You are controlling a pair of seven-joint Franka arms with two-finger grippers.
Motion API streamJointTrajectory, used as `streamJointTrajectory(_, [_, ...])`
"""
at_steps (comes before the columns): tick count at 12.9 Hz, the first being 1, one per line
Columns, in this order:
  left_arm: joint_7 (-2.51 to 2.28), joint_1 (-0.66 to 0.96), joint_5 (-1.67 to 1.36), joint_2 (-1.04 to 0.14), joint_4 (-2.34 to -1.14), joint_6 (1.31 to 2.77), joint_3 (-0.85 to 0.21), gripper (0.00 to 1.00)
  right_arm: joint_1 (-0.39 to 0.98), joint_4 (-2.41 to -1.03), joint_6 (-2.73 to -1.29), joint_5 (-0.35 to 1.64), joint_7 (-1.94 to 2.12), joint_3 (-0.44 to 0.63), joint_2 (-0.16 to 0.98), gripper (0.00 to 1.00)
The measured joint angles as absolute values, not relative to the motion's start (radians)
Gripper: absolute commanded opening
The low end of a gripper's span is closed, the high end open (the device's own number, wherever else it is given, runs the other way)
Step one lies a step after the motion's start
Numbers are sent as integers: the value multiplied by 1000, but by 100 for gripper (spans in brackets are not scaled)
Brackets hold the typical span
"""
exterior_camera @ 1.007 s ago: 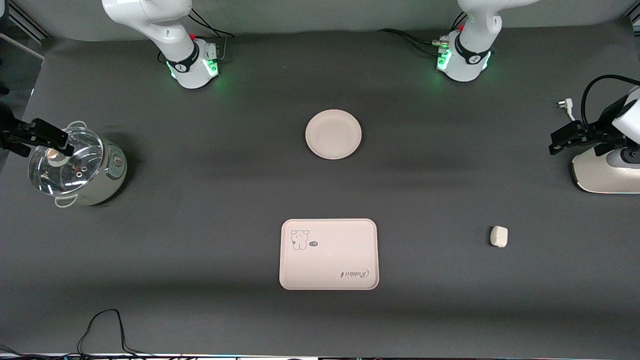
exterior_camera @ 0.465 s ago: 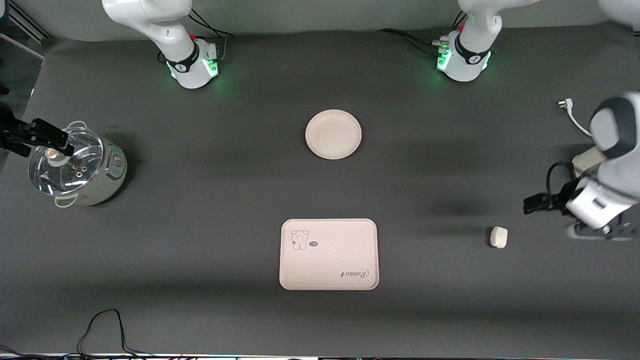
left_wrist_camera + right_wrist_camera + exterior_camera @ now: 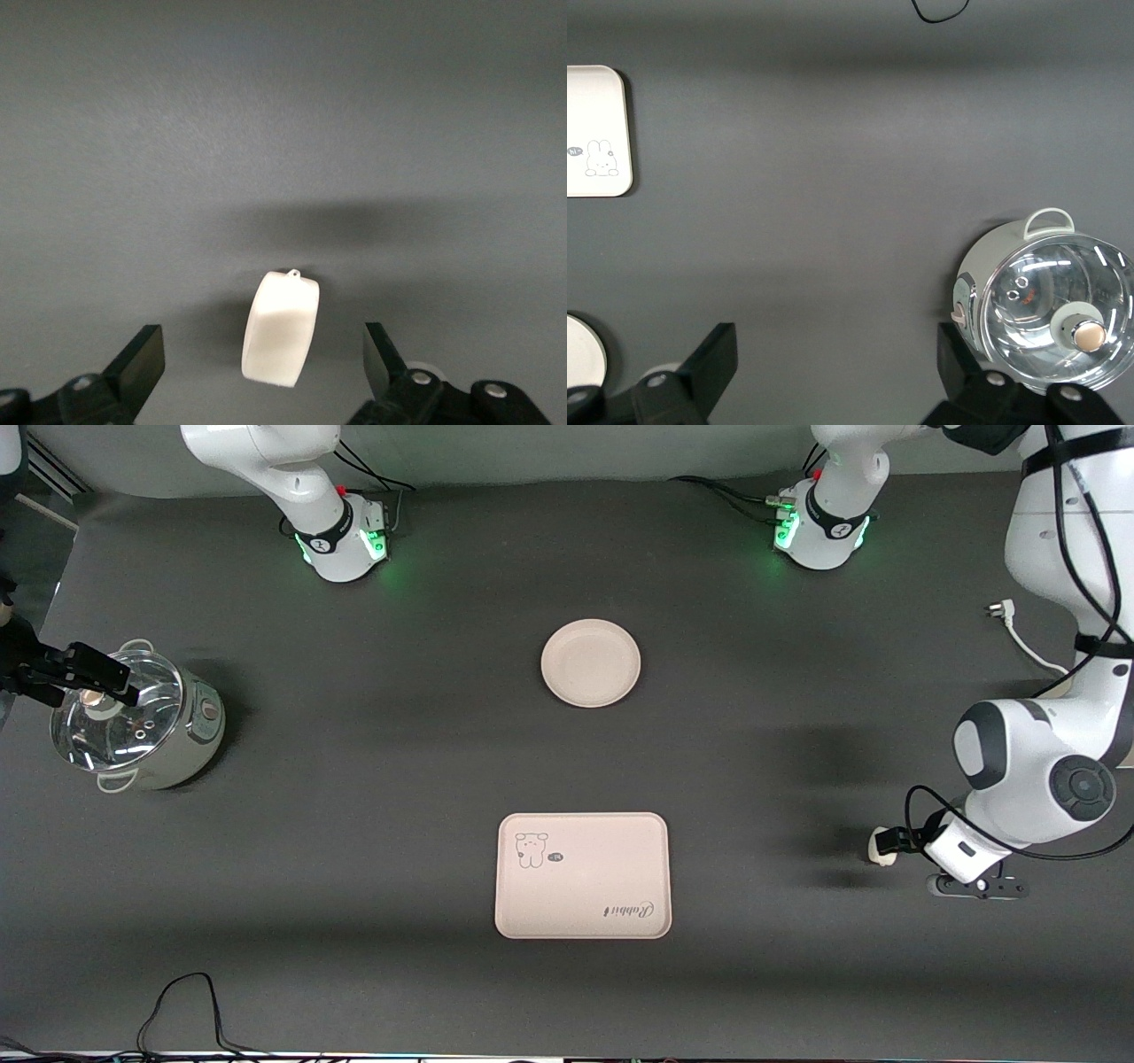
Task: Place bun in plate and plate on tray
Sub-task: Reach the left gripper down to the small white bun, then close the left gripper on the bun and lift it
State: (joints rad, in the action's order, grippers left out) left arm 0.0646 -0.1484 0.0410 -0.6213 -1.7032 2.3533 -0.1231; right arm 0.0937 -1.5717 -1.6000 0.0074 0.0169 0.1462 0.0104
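Bun (image 3: 281, 328) pickup is in hand: at the front view's lower right, the left tool (image 3: 266, 372) is spread wide above it, empty. Lowering is needed next, then closing. The right tool (image 3: 833, 376) waits, open, empty.

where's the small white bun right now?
The small white bun lies on the dark table toward the left arm's end, level with the cream-pink rectangular tray; the left gripper is open, its fingers still above it.

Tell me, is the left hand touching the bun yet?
Apart. The left wrist view shows the bun between the left hand's open fingers, table showing on both sides.
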Motion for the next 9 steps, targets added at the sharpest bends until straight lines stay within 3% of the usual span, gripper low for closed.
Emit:
streamJointTrajectory(2, [64,-149,41,-651,-1706,2374,-123,97,92,-1575,-1605,7,17,148,10,100])
streamJointTrajectory(3, [64,-149,41,-666,-1709,2396,-123,78,91,-1576,-1605,8,17,151,10,100])
streamJointTrajectory(4, [64,-149,41,-678,-1716,2410,-123,35,90,-1577,-1605,12,17,153,10,100])
streamJointTrajectory(5, [64,-149,41,-685,-1721,2412,-124,4,89,-1579,-1605,16,17,156,10,100])
streamJointTrajectory(6, [64,-148,41,-688,-1723,2411,-126,0,89,-1581,-1606,19,17,160,10,100])
streamJointTrajectory(9, [65,-145,41,-685,-1724,2408,-131,0,89,-1582,-1606,20,17,162,10,100])
